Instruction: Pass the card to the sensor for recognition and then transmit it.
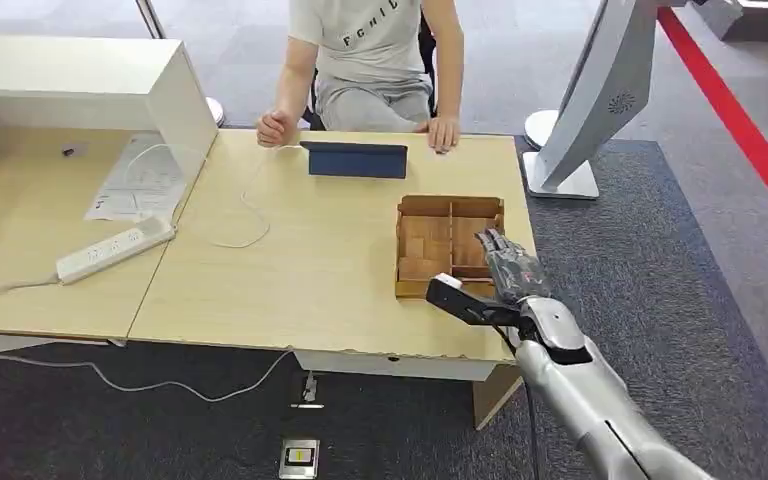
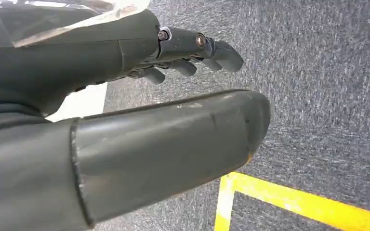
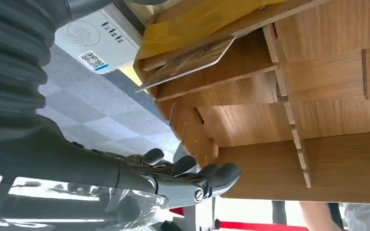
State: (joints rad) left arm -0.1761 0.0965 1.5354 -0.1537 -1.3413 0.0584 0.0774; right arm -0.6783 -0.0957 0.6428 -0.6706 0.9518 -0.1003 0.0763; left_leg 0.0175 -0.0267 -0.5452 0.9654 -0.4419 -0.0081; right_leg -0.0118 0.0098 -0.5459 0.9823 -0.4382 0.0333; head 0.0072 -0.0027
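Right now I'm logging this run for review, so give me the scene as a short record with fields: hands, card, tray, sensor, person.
right hand: over the near right part of the wooden tray, fingers apart, holding nothing
left hand: hangs above grey carpet, holding nothing
card: lies tilted in a compartment of the tray
wooden tray: on the table's right side, split into compartments
sensor: white reader with a QR sticker, beside the tray
person: seated at the table's far edge, both hands on it

Divided tray (image 1: 449, 208) on table (image 1: 300, 270), tablet (image 1: 357, 159) behind, person (image 1: 375, 50) beyond
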